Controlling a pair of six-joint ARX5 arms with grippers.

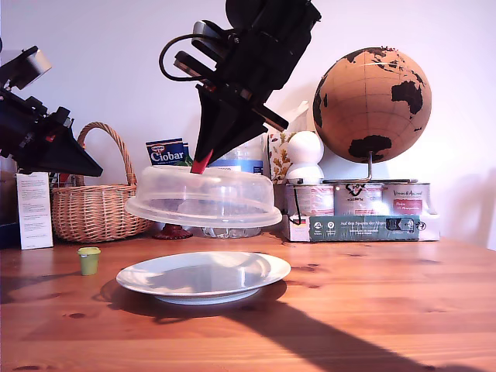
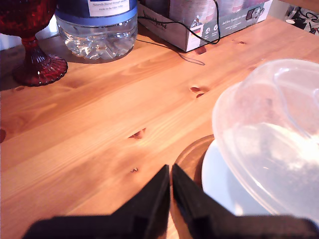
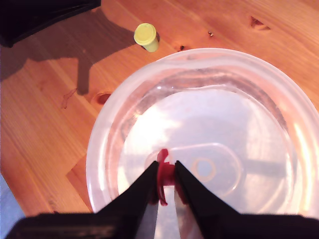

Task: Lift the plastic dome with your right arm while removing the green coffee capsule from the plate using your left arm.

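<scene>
My second gripper (image 1: pixel 203 166) (image 3: pixel 166 172) is shut on the red tab handle (image 3: pixel 163 175) of the plastic dome (image 1: pixel 203 194) (image 3: pixel 214 129). It holds the dome in the air, slightly tilted, above the white plate (image 1: pixel 203 276) (image 2: pixel 219 185). The green coffee capsule (image 1: pixel 89 260) (image 3: pixel 146 37) stands upright on the table, off the plate, toward the exterior view's left. My first gripper (image 1: pixel 94 169) (image 2: pixel 171 172) hangs shut and empty above the capsule, at the exterior view's left. The dome (image 2: pixel 271 144) fills one side of the first wrist view.
A wicker basket (image 1: pixel 93 205), a white carton (image 1: pixel 33 209), a water bottle (image 2: pixel 97 30), a red goblet (image 2: pixel 32 45), a box of cans (image 1: pixel 364 213) and a cork globe (image 1: pixel 372 101) line the back of the wooden table.
</scene>
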